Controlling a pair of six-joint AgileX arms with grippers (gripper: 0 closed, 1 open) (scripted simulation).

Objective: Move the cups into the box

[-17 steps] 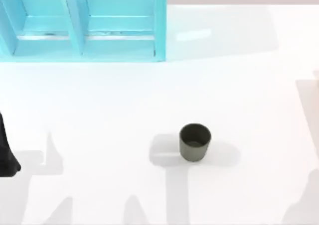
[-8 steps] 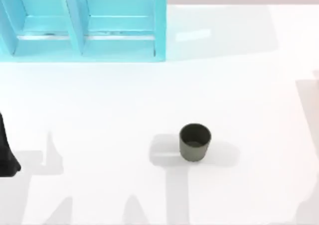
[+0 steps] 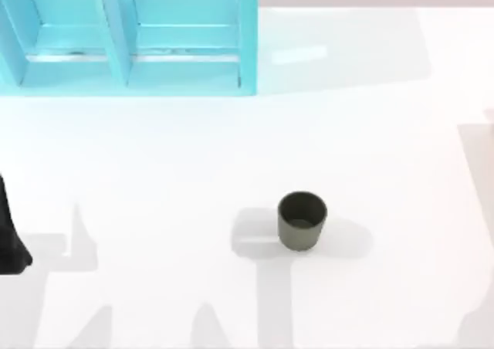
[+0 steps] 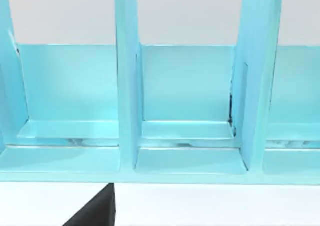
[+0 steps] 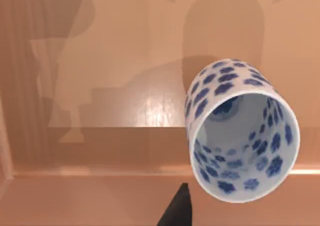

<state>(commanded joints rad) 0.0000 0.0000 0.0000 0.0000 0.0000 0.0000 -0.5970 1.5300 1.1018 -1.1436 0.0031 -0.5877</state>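
Two cups make up your job, and they stand in very different places. The white cup with the blue pattern sits upright on a tan wooden floor with a low wooden wall beside it, which I take to be the inside of the box. If so, that half of the task looks done. The dark olive cup stands upright on the bare white table, a little right of the middle and well apart from anything else, so it is the one left to move. Your right gripper hangs above the patterned cup with a dark tip just beside its rim. You cannot tell from here whether it is open or closed, or whether it has let the cup go. Your left arm is parked at the table's left edge, and its wrist camera looks into the blue shelf unit at the far left of the table. A dark sliver of the left gripper gives no clue to whether it is open or closed. Next, I judge, comes the reach for the olive cup, then its carry toward the table's right side.
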